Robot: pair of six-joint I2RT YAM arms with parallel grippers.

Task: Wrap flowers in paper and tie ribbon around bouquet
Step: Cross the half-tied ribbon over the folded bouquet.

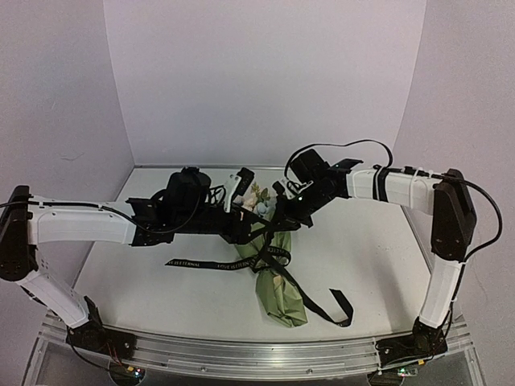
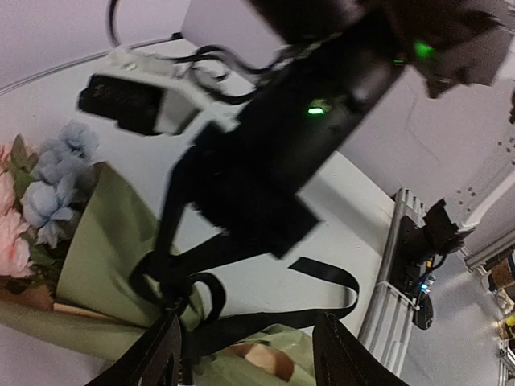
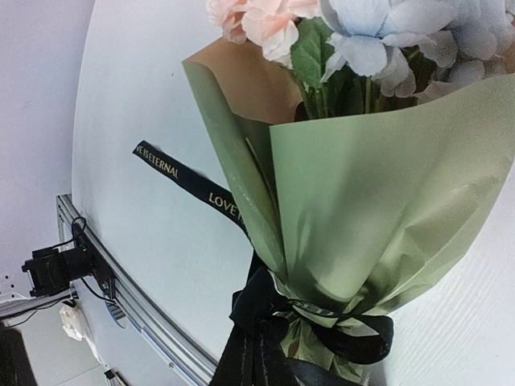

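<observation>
Black fabric ribbon (image 3: pixel 189 183) is pinched in right end effector (image 1: pixel 283 215), so left end effector (image 2: pixel 245 342), jaws apart, should clamp it squarely.

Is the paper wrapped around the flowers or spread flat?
Wrapped: the paper forms a cone around the flowers, cinched low by the ribbon.

Paper: the olive-green paper cone (image 3: pixel 378 201) looks thin and smooth to me, with a soft sheen; its tan inner face is matt.
Ribbon: I read the narrow black fabric ribbon (image 3: pixel 189 178) as woven cloth, faintly glossy, with gold print.
Flowers: the pale blue and peach cloth flowers (image 3: pixel 362 40) look soft and matt.
Table: the white table (image 1: pixel 362 249) is smooth and matt.
Rail: the silver metal rail (image 1: pixel 241 354) looks dull and ribbed.
</observation>
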